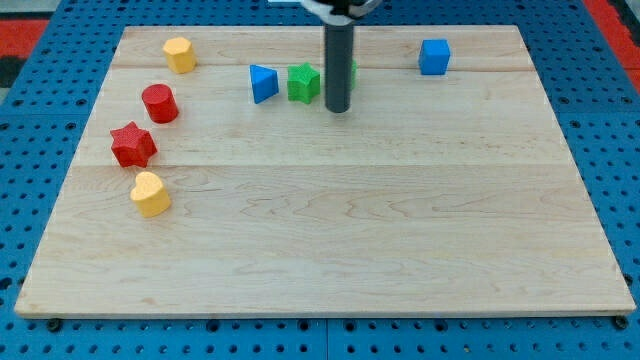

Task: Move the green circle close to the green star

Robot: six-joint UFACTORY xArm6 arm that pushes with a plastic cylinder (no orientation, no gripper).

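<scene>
Tip (338, 108) just in front of green circle (352, 72), beside green star (303, 83).

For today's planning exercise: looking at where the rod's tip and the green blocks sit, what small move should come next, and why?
Probably circle my tip round to the view's right of the green circle, then push left. The rod hides most of the circle, and my tip sits in front of it, beside the green star.

Pale wooden board (330, 240) with lengthwise grain and faint plank seams, filling most of the view, blue perforated surface (30, 200) around it — rows of small holes, red patches at the 2 far corners (612, 14), even light, soft shadows
</scene>
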